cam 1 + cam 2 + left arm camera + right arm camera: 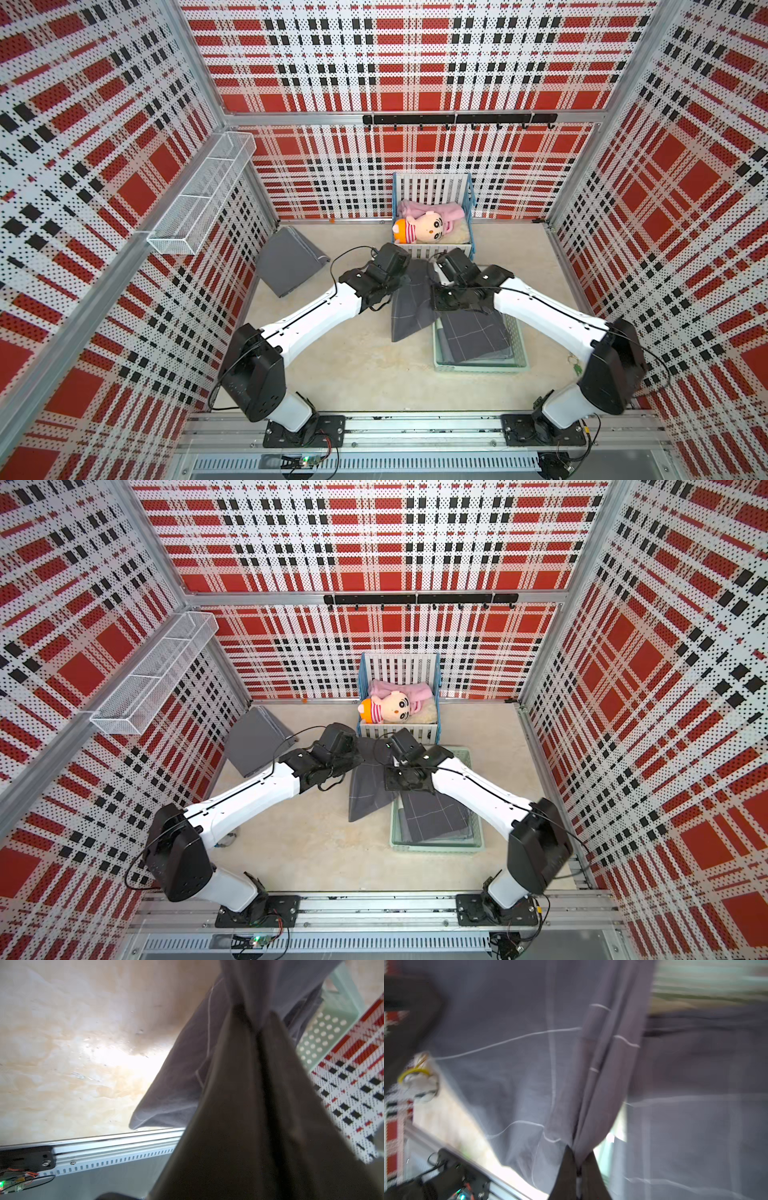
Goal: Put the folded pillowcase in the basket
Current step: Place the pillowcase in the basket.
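— While it hung between both arms, where was item one, the pillowcase point(412, 316)?
— Lifted. One part was over the basket point(478, 368), toward the table's point(353, 374) right edge; the rest drooped outside the basket's left rim.
— Grips?
— Left gripper point(256, 1020) and right gripper point(578, 1157) were each pinched tight on its upper edge, likely to keep the fold spread for lowering.

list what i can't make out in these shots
- Top views: fingertips of left gripper and right gripper, under black wrist housings.
- Top views: far part of pale mint-green perforated plastic basket, mostly under right arm.
- Right wrist: dark grey white-gridded fabric pillowcase edges, motion-blurred.
- Basket floor: covered by grey cloth, all views.
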### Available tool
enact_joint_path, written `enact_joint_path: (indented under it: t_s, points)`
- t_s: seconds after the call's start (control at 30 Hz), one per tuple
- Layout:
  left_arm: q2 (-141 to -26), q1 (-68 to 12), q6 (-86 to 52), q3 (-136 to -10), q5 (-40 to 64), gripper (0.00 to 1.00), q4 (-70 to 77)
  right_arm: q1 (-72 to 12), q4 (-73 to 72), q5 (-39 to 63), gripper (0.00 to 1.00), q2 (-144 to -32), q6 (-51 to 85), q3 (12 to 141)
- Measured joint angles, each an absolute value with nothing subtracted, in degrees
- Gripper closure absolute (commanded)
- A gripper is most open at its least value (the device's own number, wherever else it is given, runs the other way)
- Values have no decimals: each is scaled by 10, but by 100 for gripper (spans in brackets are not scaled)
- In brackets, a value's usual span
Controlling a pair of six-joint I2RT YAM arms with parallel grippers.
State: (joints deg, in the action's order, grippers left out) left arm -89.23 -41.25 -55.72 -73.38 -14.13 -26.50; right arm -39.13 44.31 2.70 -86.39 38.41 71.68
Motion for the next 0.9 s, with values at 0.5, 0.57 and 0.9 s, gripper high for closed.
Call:
enact_joint_path:
  t_s: [0.5,0.57,0.9]
  points:
    - [-1147,-519,-566,-914,-114,100,-249,-221,501,-15,100,-686,414,507]
    - [-1155,-518,-569,-907,-112,100,-245,-207,496,-9,100,-687,412,487]
    - [-1153,-499,-592,-826,-98,57,-193,-186,480,-12,66,-703,399,458]
